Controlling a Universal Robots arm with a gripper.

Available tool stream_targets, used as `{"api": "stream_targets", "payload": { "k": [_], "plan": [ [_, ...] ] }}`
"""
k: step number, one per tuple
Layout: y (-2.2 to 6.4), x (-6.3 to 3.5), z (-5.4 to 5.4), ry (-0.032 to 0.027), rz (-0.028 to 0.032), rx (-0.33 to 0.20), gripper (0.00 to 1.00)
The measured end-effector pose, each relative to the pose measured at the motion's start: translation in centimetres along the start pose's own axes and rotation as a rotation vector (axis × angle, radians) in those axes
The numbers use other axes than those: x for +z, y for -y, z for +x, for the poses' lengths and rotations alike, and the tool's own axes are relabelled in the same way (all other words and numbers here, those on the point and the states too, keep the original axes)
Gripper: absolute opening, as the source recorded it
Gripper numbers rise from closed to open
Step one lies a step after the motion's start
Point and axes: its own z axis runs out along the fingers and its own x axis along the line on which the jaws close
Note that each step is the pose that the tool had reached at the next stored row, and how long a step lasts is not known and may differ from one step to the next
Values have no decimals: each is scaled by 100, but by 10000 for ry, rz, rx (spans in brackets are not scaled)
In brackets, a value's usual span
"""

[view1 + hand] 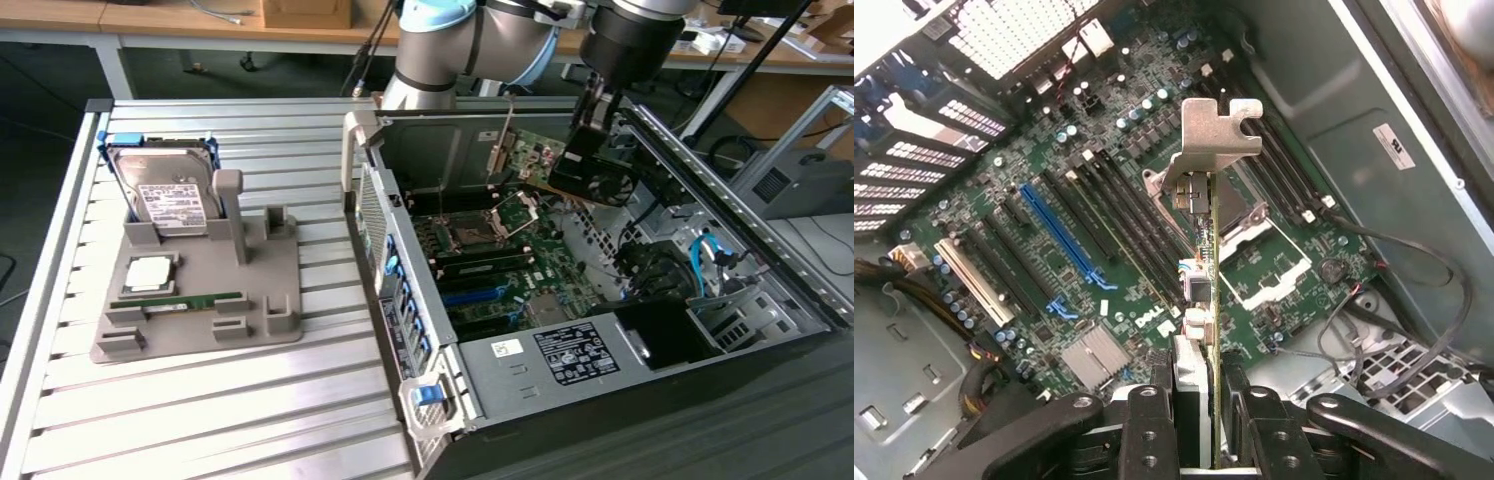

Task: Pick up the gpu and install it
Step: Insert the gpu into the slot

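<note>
The arm reaches down from the far side of the desk (200,420) into the open computer case (424,150). Its end effector (582,158) is clenched on the gpu (534,155), so the card is up in the air over the far half of the case rather than on the desk.

From the wrist view, the 2 black fingers (1152,430) of the end effector (1209,405) press on either face of the gpu (1206,300), which shows edge-on as a thin line. The card's silvery metal bracket (1214,135) sits at the end farthest from the fingers, with its bent tab on show.

Below the card lies the motherboard (1134,300). The long blue slot (1066,235) is off to one side of the card's edge, and the bare CPU socket (1269,265) is just on the other side. As far as I can tell the card hangs clear of the board and is seated in no slot, though the angle makes the gap hard to judge.

On the exterior view's left, well apart from the case, a grey fixture (267,335) rests on the slatted desk. It carries a hard drive (167,195) standing on edge at its far end, a processor (150,272) lying flat, and a slim green memory stick (180,300) just in front of that.
</note>
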Motion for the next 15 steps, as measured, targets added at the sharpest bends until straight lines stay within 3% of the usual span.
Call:
{"api": "stream_targets", "payload": {
  "k": [15],
  "plan": [
    [0, 4, 0, 26, -29, -953, 30]
  ]
}}
